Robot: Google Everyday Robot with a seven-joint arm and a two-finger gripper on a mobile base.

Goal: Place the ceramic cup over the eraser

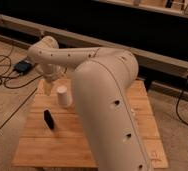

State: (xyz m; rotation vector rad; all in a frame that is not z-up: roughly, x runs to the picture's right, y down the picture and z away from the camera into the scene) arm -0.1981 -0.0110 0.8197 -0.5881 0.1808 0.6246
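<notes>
Gripper beside ceramic cup, eraser nr; table half behind arm.

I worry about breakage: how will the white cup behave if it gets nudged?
The cup looks rigid and smooth, so it is probably slippery and could chip. Standing narrow on the table, it may tip if nudged sideways. The gripper hangs close beside it.
</notes>
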